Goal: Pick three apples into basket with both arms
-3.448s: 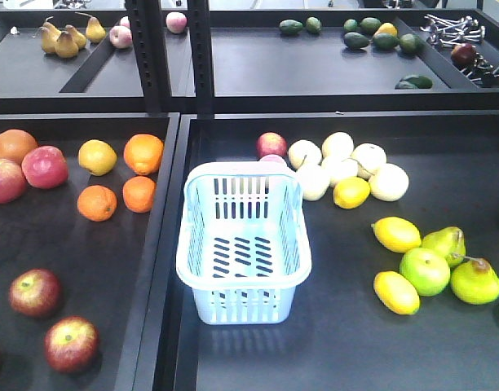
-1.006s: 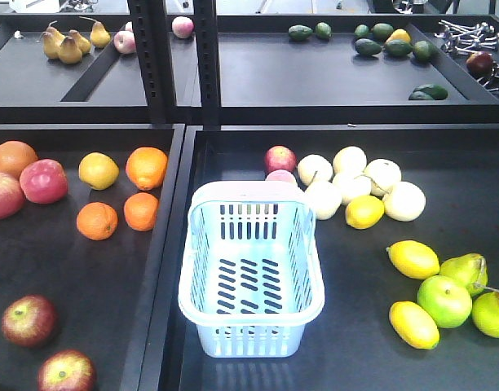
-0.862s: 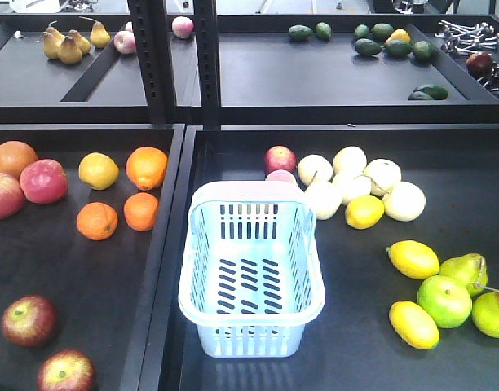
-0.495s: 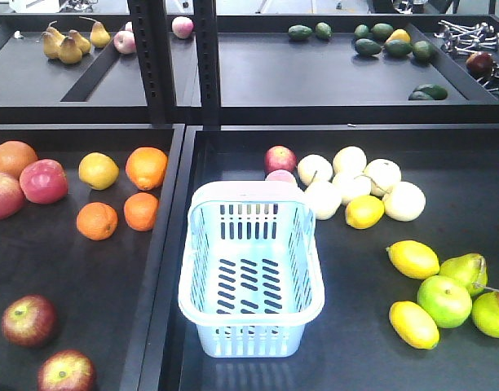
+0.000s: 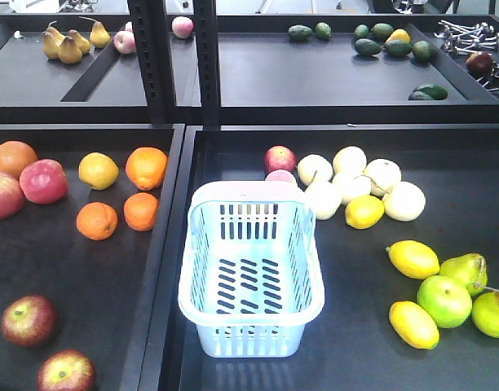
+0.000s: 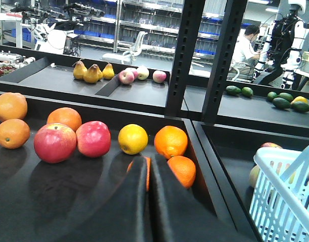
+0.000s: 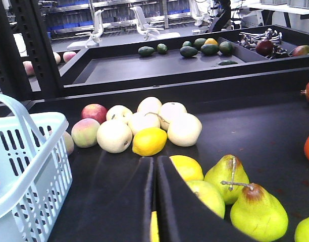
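**Step 1, nothing picked.** Basket (image 5: 249,342) stands empty in the right tray (image 5: 355,269); 2 maroon apples (image 5: 29,320) lie in the left tray (image 5: 70,269). Left hand (image 6: 148,201) and right hand (image 7: 154,201) are closed and empty. Next: open, reach an apple.

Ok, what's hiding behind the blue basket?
Behind the basket, a pale pink fruit peeks over the far rim. Its lower part is covered, so I can't tell what kind it is. A red apple sits just beyond it.

Basket (image 5: 249,336) lower, larger; camera likely shifted.
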`<state>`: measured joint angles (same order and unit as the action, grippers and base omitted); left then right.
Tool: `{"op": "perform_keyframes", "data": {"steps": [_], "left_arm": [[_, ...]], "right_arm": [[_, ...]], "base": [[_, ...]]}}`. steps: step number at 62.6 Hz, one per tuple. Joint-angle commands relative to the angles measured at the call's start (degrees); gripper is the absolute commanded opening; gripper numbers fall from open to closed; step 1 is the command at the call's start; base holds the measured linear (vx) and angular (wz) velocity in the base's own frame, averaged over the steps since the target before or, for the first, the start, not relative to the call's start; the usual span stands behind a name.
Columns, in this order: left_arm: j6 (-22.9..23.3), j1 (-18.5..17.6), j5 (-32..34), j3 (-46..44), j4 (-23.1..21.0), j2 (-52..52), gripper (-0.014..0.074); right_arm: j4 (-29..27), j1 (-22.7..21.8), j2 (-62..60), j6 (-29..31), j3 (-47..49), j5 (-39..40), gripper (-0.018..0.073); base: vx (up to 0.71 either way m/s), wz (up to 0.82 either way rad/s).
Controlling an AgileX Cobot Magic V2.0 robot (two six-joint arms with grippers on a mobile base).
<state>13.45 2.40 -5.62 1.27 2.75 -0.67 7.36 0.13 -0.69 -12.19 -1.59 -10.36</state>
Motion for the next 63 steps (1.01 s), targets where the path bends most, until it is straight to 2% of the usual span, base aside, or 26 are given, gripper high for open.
{"op": "perform_keyframes", "data": {"steps": [1,63], "left_arm": [[0.36,-0.06,4.58,0.50,-0.53,-0.90,-0.0006],[0.36,-0.06,4.58,0.50,-0.53,-0.90,-0.0006]], "right_arm": [[0.35,-0.01,-0.74,0.59,-0.79,4.47,-0.0004],[0.35,-0.01,-0.74,0.59,-0.79,4.47,-0.0004]], "base": [[0.00,0.00],[0.00,0.00]]}}
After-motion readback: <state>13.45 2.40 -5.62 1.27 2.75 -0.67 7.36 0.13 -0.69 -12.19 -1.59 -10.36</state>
